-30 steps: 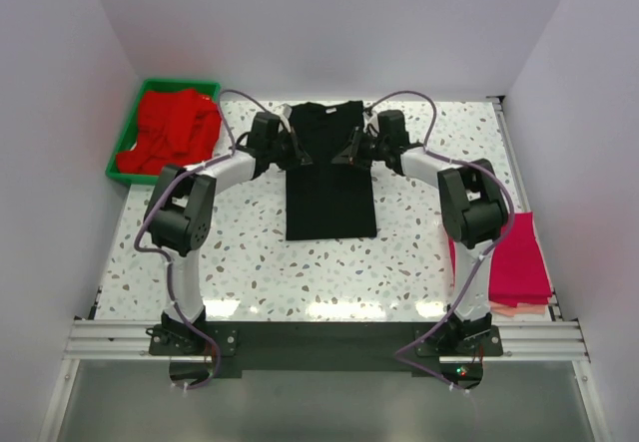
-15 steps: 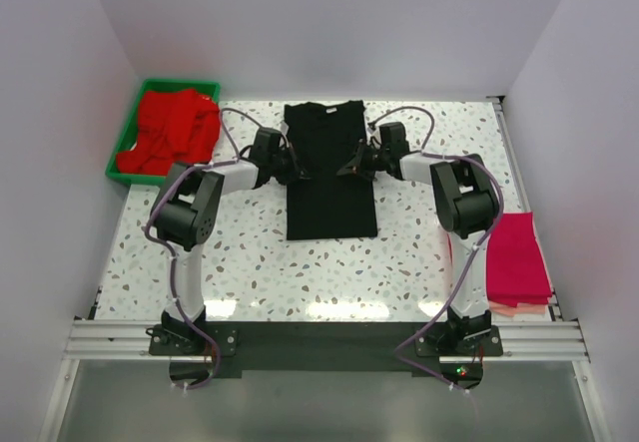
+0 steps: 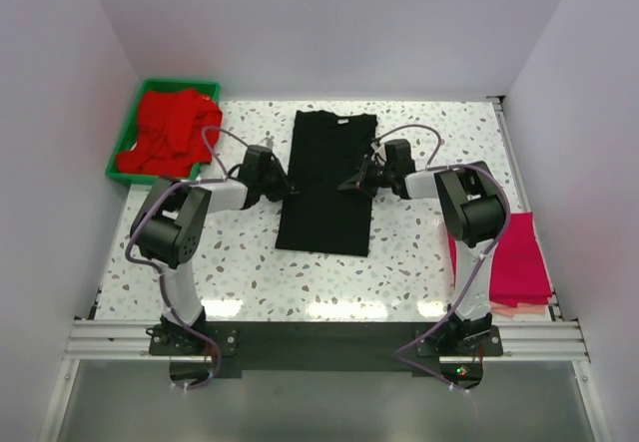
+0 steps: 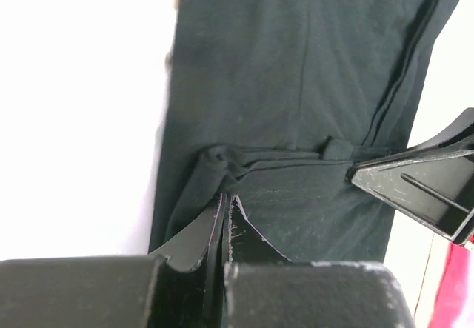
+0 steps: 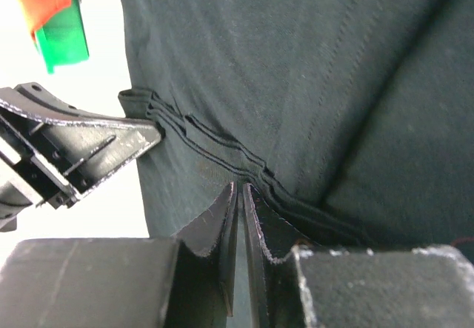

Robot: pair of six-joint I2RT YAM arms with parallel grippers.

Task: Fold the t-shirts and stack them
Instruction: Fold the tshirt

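Both arms have drawn back toward their bases, dragging the black t-shirt point(image 3: 324, 178) nearer with them. It now lies flat and slightly askew in the middle of the speckled table point(image 3: 419, 257). The left gripper point(image 3: 291, 191) is clamped tight on a bunched fold at the shirt's left edge, and the right gripper point(image 3: 345, 185) pinches the cloth well in from the opposite edge. Red t-shirts point(image 3: 175, 128) are heaped in the green tray point(image 3: 118, 175) at far left. A folded magenta t-shirt point(image 3: 519, 257) rests at the table's right edge.
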